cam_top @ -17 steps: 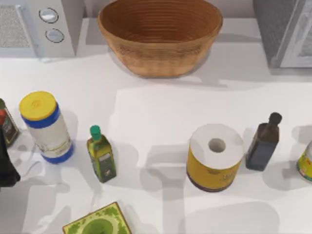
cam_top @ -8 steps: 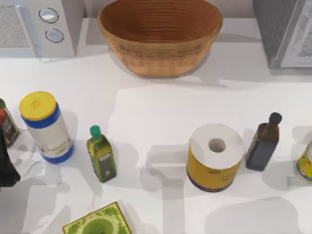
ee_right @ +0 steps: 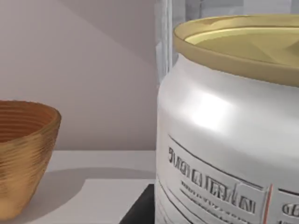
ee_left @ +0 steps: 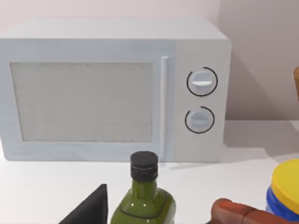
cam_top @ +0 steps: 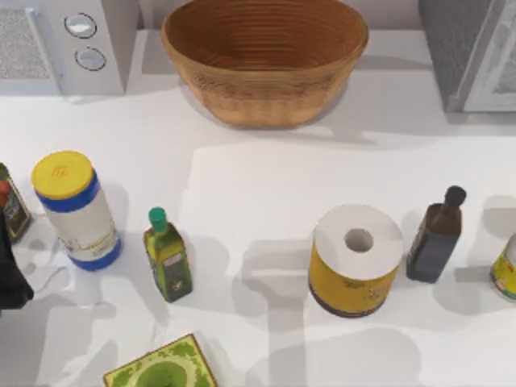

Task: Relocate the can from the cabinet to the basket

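The can (ee_right: 224,140) carries grey lettering across its glossy white label, with a thin red upright line beside it. The words are too distorted to read. Its rim and round top are dull olive-yellow, and its wall is smooth and rounded.

In the right wrist view the can stands very close in front of the right tool (ee_right: 139,208), whose dark edge shows at the can's foot. Whether that tool is clenched on the can or released cannot be told. The can lies to the right of the basket (ee_right: 25,154) and apart from it. The pale upright frame of the cabinet (ee_right: 164,42) rises just behind the can.

From above, the basket (cam_top: 266,89) is a wide oval bowl of tan wicker with ribbed rings inside. It sits at the rear of the white bench (cam_top: 258,177). The grey speckled cabinet (cam_top: 459,56) is to the basket's right. A white appliance (cam_top: 56,44) with two round knobs and a mesh-textured door is to its left.

In front of the basket stands a paper roll (cam_top: 356,258) in a yellow wrapper. Its print is too small to read.

The left tool (cam_top: 10,278) is parked far left of the basket at the bench's edge. Its state cannot be told.
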Available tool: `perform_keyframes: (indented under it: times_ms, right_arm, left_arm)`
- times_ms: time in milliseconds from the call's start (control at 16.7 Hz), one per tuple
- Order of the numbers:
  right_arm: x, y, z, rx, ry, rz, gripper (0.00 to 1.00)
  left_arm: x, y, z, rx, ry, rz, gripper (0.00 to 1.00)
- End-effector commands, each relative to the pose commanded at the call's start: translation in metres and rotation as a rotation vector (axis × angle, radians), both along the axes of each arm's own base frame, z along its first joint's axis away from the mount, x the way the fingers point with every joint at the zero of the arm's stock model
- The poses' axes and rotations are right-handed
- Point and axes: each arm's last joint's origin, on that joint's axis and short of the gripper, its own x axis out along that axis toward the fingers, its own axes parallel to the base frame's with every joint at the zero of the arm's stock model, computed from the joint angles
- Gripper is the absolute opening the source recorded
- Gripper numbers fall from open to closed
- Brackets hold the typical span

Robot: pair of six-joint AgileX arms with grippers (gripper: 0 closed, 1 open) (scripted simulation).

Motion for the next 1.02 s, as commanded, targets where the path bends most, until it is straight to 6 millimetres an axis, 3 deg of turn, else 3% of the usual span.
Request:
perform_keyframes:
  times_ms: [240, 420, 540, 720, 1020]
  right_arm:
    - [0.033, 0.026, 0.073, 0.037, -0.024, 0.042, 0.0]
    - [0.084, 0.065, 0.117, 0.052, -0.016, 0.06, 0.0]
    - [0.126, 0.103, 0.132, 0.051, -0.001, 0.063, 0.0]
    - [0.191, 0.169, 0.128, 0.037, 0.019, 0.053, 0.0]
    - [0.271, 0.265, 0.071, -0.004, 0.038, 0.006, 0.0]
  left_arm:
    - [0.0, 0.0, 0.0, 0.0, 0.0, 0.0, 1.0]
    - [0.0, 0.0, 0.0, 0.0, 0.0, 0.0, 1.0]
    - [0.0, 0.0, 0.0, 0.0, 0.0, 0.0, 1.0]
    - [0.0, 0.0, 0.0, 0.0, 0.0, 0.0, 1.0]
    - [0.0, 0.0, 0.0, 0.0, 0.0, 0.0, 1.0]
